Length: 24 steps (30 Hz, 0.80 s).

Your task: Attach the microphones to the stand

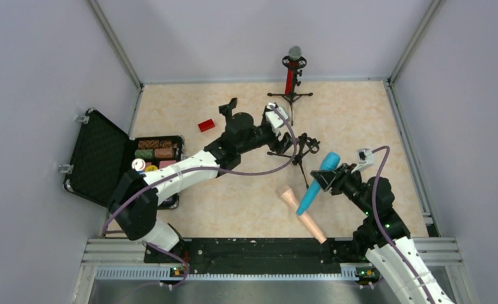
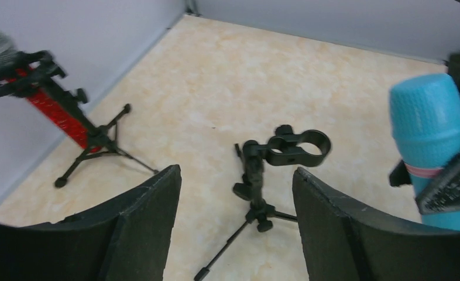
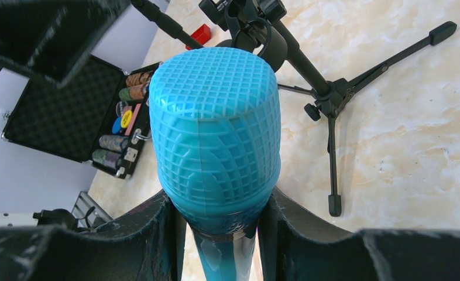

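The red microphone [image 1: 291, 75] stands clipped in the far tripod stand [image 1: 290, 96]. A second black stand [image 1: 302, 151] sits mid-table with an empty clip ring [image 2: 298, 149]. My left gripper [image 1: 289, 144] hovers just left of it, open; in its wrist view the stand [image 2: 256, 175] shows between and beyond the fingers, with nothing held by the gripper [image 2: 236, 172]. My right gripper [image 1: 329, 180] is shut on the cyan-blue microphone [image 1: 319, 180], head up, just right of that stand; the fingers [image 3: 157, 234] clamp below the head [image 3: 216, 129]. The peach-pink microphone [image 1: 303, 215] lies on the table.
An open black case [image 1: 97, 158] with coloured items lies at the left edge. A small red block [image 1: 206, 125] sits on the table behind the left arm. Grey walls enclose the table on three sides.
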Motion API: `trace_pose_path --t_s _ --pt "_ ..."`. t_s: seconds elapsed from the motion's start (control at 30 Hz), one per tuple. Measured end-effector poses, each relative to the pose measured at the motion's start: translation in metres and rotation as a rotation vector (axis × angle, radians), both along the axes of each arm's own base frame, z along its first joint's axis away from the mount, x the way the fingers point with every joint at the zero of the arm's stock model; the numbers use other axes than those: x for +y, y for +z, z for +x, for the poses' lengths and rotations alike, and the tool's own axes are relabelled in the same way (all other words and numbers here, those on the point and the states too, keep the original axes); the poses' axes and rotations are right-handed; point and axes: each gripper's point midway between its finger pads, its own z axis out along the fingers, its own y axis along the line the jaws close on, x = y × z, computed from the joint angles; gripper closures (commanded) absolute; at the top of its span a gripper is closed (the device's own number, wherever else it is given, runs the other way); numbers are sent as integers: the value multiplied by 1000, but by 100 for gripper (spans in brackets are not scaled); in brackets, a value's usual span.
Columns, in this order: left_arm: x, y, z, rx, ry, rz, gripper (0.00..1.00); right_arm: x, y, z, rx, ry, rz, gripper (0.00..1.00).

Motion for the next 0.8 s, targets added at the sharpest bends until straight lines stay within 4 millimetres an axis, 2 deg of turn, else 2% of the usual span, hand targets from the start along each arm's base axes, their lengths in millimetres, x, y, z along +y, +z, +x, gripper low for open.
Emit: trace_pose_path --t_s 0.17,0.43,0.5,0.53,0.8 --pt "-21 -26 -18 45 -202 158 21 0 0 0 -2 -1 -5 100" --pt "-31 -69 -15 94 -270 284 14 -1 -2 0 1 -2 -13 100" --pt "-34 -80 -12 106 -272 299 2 -2 -4 0 7 -5 -16 100" --pt "-36 -83 -10 106 -274 304 1 -2 -5 0 10 -7 -18 100" --pt "-62 -83 12 87 -285 292 1 -4 -8 -1 23 -16 -25 100"
